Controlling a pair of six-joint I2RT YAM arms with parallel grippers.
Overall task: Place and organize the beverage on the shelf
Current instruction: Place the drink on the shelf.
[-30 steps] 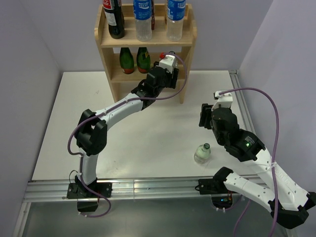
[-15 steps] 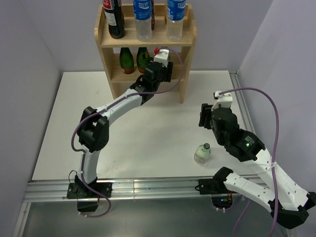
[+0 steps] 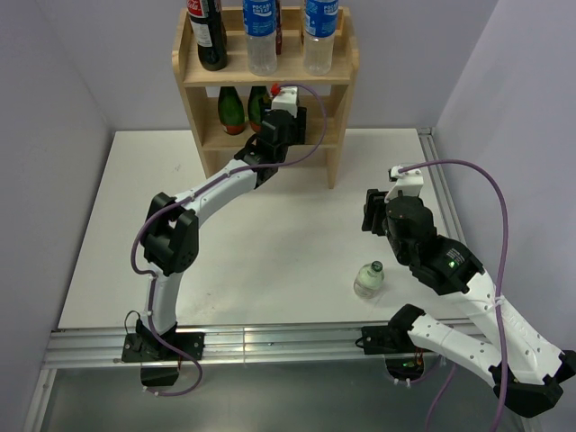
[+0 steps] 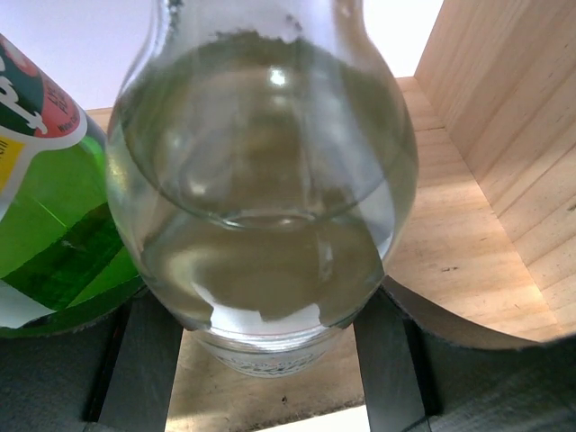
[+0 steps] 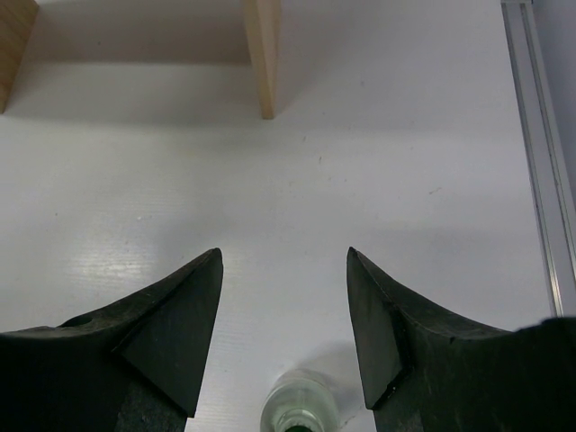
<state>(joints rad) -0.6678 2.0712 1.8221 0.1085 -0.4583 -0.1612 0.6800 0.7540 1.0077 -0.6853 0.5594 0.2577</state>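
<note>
The light wood shelf (image 3: 340, 67) stands at the back of the table. My left gripper (image 3: 275, 126) reaches into its middle tier, shut on a clear round-bodied bottle (image 4: 261, 207) with a red cap (image 3: 274, 88). The dark fingers (image 4: 387, 355) press both sides of the bottle's lower body, just over the middle board (image 4: 459, 234). A green bottle (image 4: 49, 225) stands right beside it on the left. My right gripper (image 3: 370, 211) hangs open over the table, nothing between its fingers (image 5: 180, 315). A small clear bottle (image 3: 370, 280) with a green cap stands below it.
Two green bottles (image 3: 231, 109) stand on the middle tier's left part. The top tier holds a cola bottle (image 3: 209, 36) and two water bottles (image 3: 261, 38). The shelf's right side panel (image 4: 508, 108) is close to the held bottle. An aluminium rail (image 3: 270, 340) borders the near edge.
My left arm has carried the clear bottle leftward and deeper into the middle tier, toward the green bottles. The right arm and the bottle on the table have not moved.
</note>
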